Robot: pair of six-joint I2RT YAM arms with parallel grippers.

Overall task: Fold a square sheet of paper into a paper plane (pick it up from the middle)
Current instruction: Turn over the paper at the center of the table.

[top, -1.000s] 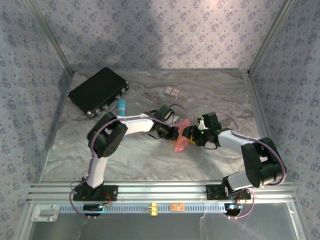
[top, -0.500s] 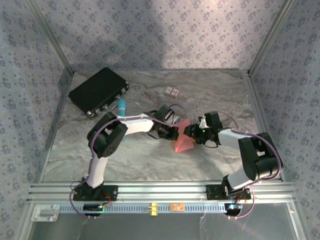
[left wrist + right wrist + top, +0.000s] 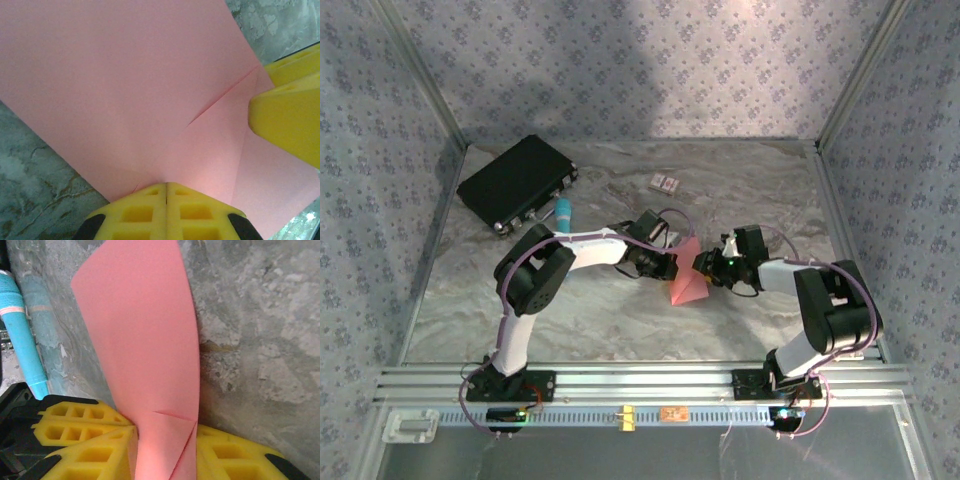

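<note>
Surroundings: a marble-patterned table (image 3: pixel 570 320) is enclosed on three sides by walls (image 3: pixel 640 70) papered in a small blue floral print.
Black case (image 3: pixel 515 180): it is set at the far left corner of the table with its lid shut, so whatever it holds is hidden.
Teal marker (image 3: pixel 563 210): it is laid just beside the near right edge of the case, outside it.
Patterned card (image 3: pixel 663 182): it is placed alone on the bare table, towards the back and well apart from the case.
Square sheet of paper (image 3: pixel 686 280): it is found at the middle of the table, between the two grippers. A triangular shape is seen from above, and a diagonal crease is shown in the left wrist view.
Left gripper (image 3: pixel 670 268): its yellow fingers are brought fully together, and the sheet's edge is clamped between them at its left side.
Right gripper (image 3: pixel 705 265): the sheet is met from the right. In the right wrist view the two fingers are set apart with the folded lower end of the sheet between them. Both fingers seem to be touched by the paper, but whether it is actually pinched cannot be told.
Arms: both are bent inward, so the grippers are brought near each other across the sheet.
</note>
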